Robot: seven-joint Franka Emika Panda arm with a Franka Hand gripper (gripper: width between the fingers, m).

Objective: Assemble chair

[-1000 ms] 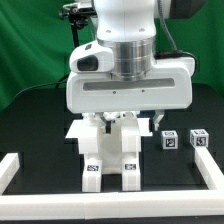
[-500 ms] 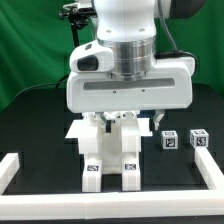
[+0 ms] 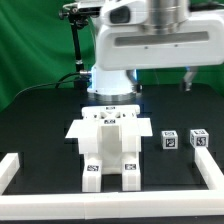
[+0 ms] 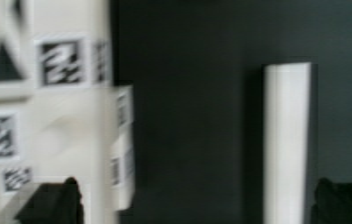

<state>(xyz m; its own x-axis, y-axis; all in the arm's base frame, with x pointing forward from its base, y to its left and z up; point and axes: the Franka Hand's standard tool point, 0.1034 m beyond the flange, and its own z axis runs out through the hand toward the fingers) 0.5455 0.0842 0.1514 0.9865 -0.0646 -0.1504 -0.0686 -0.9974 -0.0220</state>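
The partly joined chair (image 3: 110, 143) stands in the middle of the black table: a white blocky body with two tagged legs pointing toward the front. Two small tagged cubes (image 3: 170, 141) (image 3: 199, 139) sit apart on the exterior view's right of it. My gripper (image 4: 199, 205) hangs high above the table, clear of every part. Both fingers show under the white hand. In the wrist view the jaws stand wide open with black table, a white rail and part of the chair between them. The chair's tagged panels (image 4: 48, 100) lie beside one fingertip.
Long white border rails (image 3: 14, 171) (image 3: 211, 176) frame the table on both sides, and one rail (image 4: 288, 130) shows in the wrist view. A black camera stand (image 3: 78, 40) and green backdrop are behind.
The arm has lifted and drawn up and toward the exterior view's right, off the chair it hung over. The chair's top is now uncovered. The jaws stayed open.
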